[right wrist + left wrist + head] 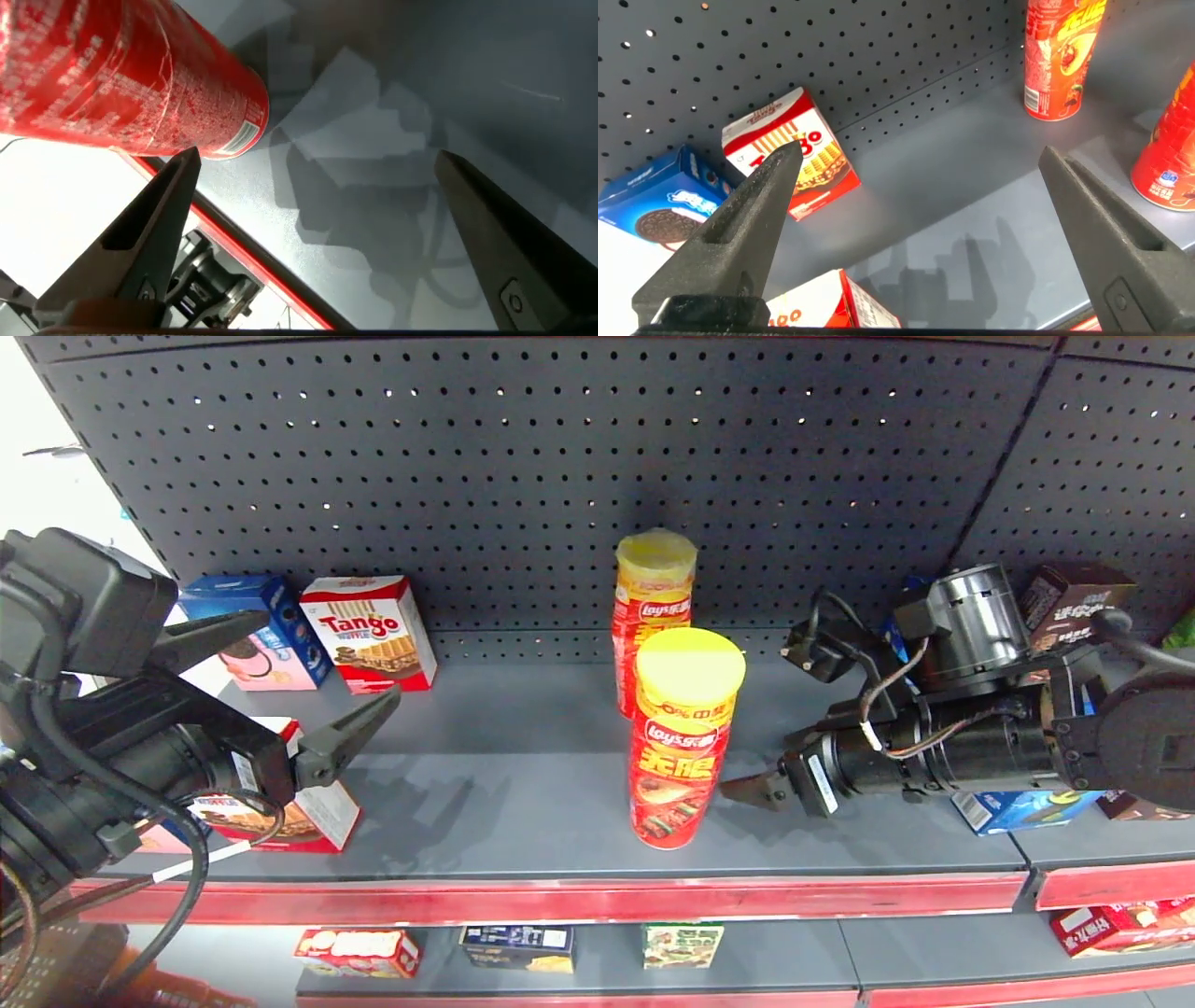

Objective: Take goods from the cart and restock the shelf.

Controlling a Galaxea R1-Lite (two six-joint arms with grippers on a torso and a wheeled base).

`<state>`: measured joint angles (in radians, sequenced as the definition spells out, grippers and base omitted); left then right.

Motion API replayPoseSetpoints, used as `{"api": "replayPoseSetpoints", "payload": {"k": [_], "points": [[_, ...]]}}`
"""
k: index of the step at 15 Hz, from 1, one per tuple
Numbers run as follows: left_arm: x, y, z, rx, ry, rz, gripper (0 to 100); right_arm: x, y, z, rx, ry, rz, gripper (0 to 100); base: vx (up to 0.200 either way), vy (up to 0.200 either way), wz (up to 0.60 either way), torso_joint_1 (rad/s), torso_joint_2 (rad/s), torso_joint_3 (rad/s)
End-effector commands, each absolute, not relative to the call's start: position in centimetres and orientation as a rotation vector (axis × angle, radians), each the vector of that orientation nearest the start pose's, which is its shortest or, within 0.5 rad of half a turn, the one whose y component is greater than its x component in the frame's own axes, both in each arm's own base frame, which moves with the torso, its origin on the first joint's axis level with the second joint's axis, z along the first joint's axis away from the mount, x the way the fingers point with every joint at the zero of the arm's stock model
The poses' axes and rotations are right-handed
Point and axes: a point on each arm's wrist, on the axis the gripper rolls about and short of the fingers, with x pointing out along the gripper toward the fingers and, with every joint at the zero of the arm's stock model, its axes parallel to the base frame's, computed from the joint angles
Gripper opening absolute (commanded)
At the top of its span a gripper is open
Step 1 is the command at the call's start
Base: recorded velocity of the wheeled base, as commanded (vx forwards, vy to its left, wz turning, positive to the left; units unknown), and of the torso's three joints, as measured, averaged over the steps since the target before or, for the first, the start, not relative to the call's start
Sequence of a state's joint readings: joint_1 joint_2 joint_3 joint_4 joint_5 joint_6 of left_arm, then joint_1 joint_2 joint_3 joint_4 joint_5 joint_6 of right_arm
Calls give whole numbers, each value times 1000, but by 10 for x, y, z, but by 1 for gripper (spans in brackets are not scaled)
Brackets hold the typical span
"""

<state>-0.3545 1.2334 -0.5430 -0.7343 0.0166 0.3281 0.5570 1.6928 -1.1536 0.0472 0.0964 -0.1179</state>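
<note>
blue box (1013,807): mostly behind right arm (971,751) | front can (121,84): top in view

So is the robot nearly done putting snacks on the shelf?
Looks done: the front chip can stands upright near the edge of the shelf, with the back chip can behind it. In hand: nothing; the right gripper is open beside the front chip can, and the left gripper is open by the red-and-white box. Left: the bare shelf around the cans could take more, but I can't tell how much more is waiting.
</note>
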Motion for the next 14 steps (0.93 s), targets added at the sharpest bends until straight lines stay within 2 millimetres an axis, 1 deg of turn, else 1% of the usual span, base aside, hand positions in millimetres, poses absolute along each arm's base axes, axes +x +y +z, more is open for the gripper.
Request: {"api": "replayPoseSetpoints", "payload": {"k": [1, 6, 14], "points": [[175, -64, 234, 317, -97, -327, 100, 264, 168, 215, -251, 545, 671, 100, 0, 0, 0, 0, 0, 0], [175, -64, 234, 317, -97, -327, 100, 272, 172, 206, -267, 551, 677, 100, 0, 0, 0, 0, 0, 0], [175, -64, 234, 317, -97, -327, 100, 274, 172, 205, -267, 556, 673, 100, 0, 0, 0, 0, 0, 0]]}}
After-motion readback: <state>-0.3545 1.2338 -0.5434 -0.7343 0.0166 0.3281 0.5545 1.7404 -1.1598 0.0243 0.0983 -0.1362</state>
